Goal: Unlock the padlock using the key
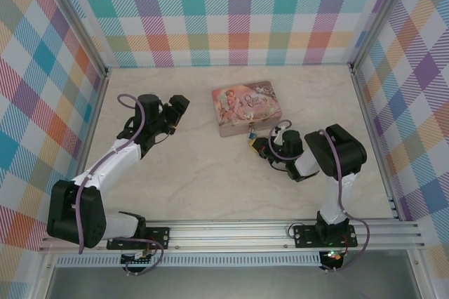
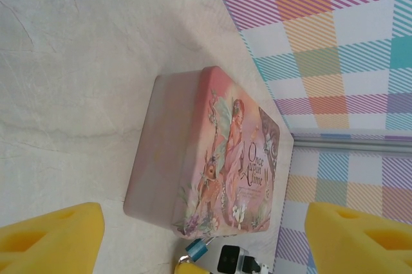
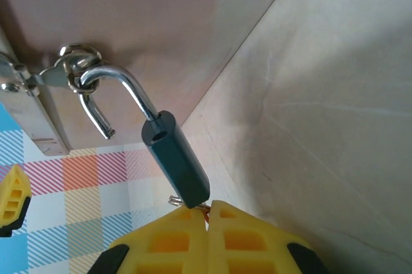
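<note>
Pink is the tin, which lies flat on the table with its lid up. The padlock hangs at the near wall of the tin, with its shackle hooked through the ring of the hasp there. One leg of the shackle sits in the blue-teal body. The other leg ends free, outside the body, so the shackle stands open.

The right gripper is at the bottom end of the padlock, just in front of the tin. Its yellow fingers are pressed together. Between their tips a small piece of the key shows, touching the bottom of the padlock; the fingers hide the rest of the key.

The left gripper is to the left of the tin, apart from it and pointing toward it. Its fingers stand wide apart with nothing between them. In the left wrist view the padlock is small, at the lower corner of the tin.
</note>
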